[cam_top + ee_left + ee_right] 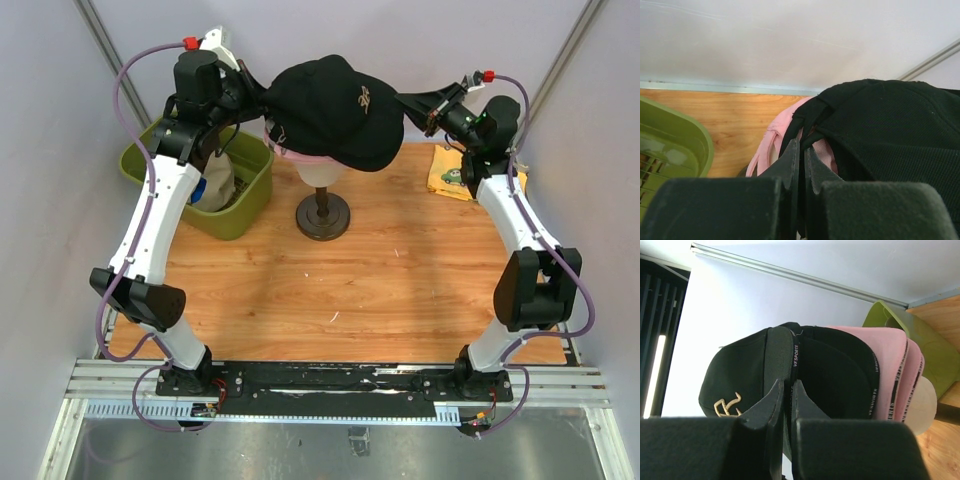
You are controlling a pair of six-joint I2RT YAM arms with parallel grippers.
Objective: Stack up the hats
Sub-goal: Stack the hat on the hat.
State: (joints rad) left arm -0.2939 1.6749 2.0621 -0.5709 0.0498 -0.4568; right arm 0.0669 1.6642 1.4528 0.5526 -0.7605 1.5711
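Observation:
A black cap with a gold logo (335, 105) hangs over the pink cap (300, 155) that sits on the cream mannequin head. My left gripper (262, 100) is shut on the black cap's rear edge; the left wrist view shows it (802, 146) pinching black fabric (890, 130) beside the pink cap (767, 145). My right gripper (408, 102) is shut on the black cap's brim, seen in the right wrist view (787, 387) with the cap (740, 375) above the pink cap (890, 365). A beige hat (218, 180) and a blue one (200, 192) lie in the bin.
The olive-green bin (245, 205) stands at the back left, close to the left arm. The mannequin's dark stand (322, 215) is at the back centre of the wooden table. A yellow cloth (448, 170) lies at the back right, under the right arm.

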